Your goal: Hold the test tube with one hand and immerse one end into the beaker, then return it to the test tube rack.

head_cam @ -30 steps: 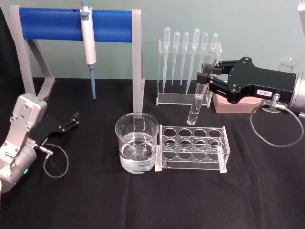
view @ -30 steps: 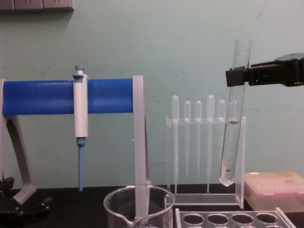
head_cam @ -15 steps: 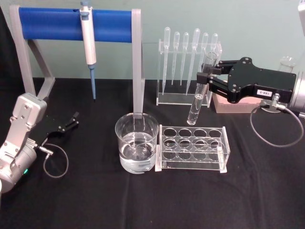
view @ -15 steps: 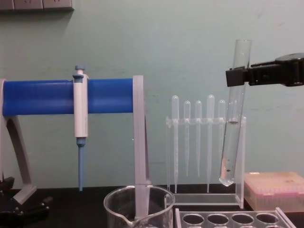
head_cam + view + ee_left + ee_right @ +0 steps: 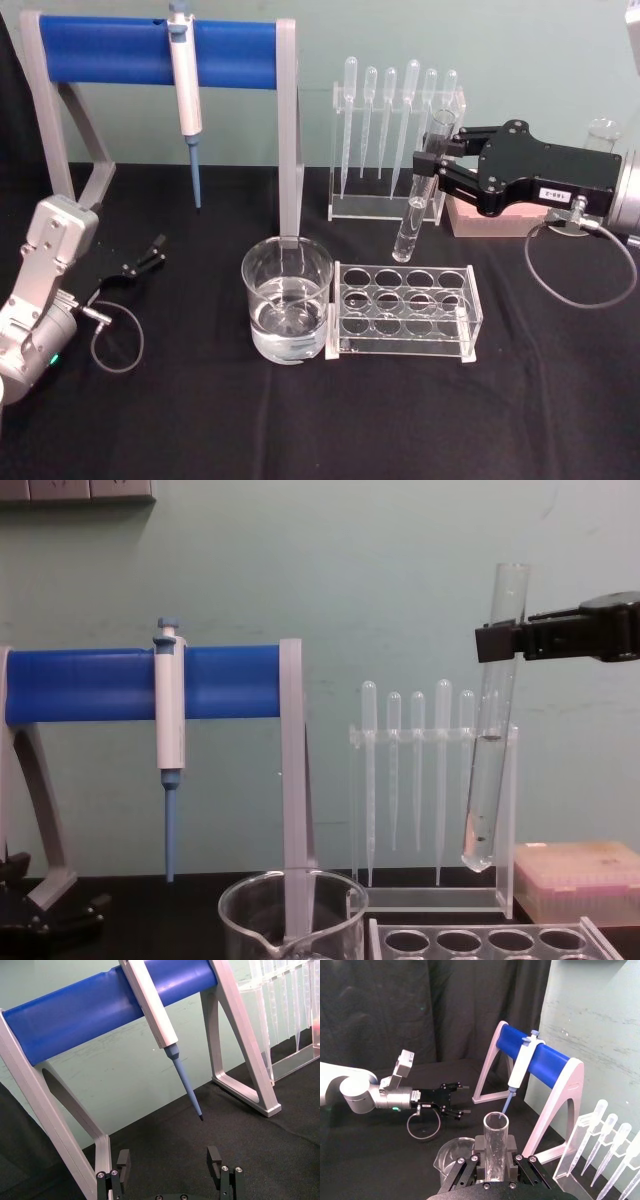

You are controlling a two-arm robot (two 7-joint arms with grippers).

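My right gripper (image 5: 432,162) is shut on the upper part of the test tube (image 5: 418,195), which hangs nearly upright in the air above the clear rack (image 5: 404,310). In the chest view the test tube (image 5: 491,750) slants slightly, its round bottom well above the rack, with the right gripper (image 5: 498,642) clamped near its rim. The right wrist view looks down the test tube's (image 5: 496,1146) open rim. The beaker (image 5: 287,300), holding some water, stands left of the rack; the tube is to its right and higher. My left gripper (image 5: 152,252) rests open at the far left.
A blue-barred stand (image 5: 150,50) with a white-and-blue pipettor (image 5: 186,95) hanging from it rises behind the beaker. A clear holder of several plastic pipettes (image 5: 395,130) stands at the back. A pink box (image 5: 578,880) sits at the back right.
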